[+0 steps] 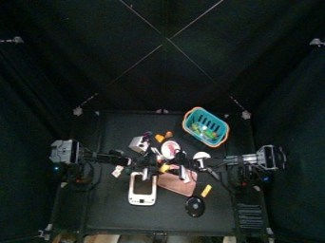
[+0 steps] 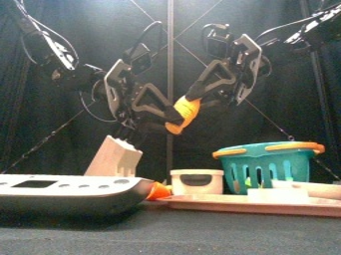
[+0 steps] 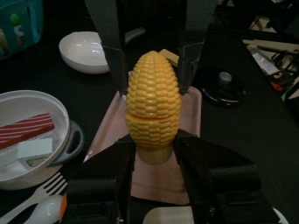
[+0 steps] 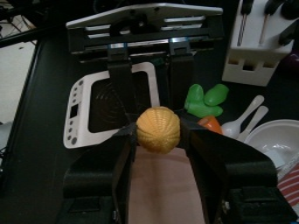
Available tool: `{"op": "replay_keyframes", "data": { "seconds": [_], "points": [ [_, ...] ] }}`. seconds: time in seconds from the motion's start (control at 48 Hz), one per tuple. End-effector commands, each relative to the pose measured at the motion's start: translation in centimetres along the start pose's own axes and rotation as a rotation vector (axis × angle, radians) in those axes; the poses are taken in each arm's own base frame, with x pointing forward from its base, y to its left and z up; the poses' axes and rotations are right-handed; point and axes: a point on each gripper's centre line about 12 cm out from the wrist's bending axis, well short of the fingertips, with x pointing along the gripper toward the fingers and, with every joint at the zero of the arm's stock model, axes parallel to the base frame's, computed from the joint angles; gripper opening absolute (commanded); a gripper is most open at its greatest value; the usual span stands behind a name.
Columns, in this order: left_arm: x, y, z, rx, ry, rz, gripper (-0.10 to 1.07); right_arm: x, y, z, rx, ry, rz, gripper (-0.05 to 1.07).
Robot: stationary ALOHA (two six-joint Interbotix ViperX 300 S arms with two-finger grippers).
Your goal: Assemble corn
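The corn (image 2: pixel 182 111) hangs in the air above the table (image 1: pixel 114 128), left pincer (image 3: pixel 152 149) clamped on one end, right pincer (image 4: pixel 159 140) on the other. Judged risk: skewed pushing could pop the halves apart. Only the left wrist view shows the seam; the front view shows height.

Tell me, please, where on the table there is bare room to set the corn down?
Both grippers, left and right, hold the corn in the air. The pink board right below it looks bare but for a white piece on its right part. The table's back left, behind the knife block and left of the teal basket, is open. The front is crowded.
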Motion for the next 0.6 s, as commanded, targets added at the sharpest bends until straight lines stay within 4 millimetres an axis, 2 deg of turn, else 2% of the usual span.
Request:
{"op": "replay_keyframes", "data": {
  "seconds": [0.0, 0.229, 0.583],
  "points": [
    [0.2, -0.1, 1.5, 0.009, -0.044, -0.007, 0.49, 0.0, 0.0, 1.1, 0.003, -0.029, 0.001, 0.60],
    [0.2, -0.1, 1.5, 0.009, -0.046, -0.007, 0.49, 0.8, 0.1, 0.3, 0.004, -0.001, 0.003, 0.60],
    [0.2, -0.3, 1.7, 0.011, -0.050, -0.011, 0.49, 1.2, 0.0, 0.2, 0.005, 0.009, 0.000, 0.60]
  ]
}}
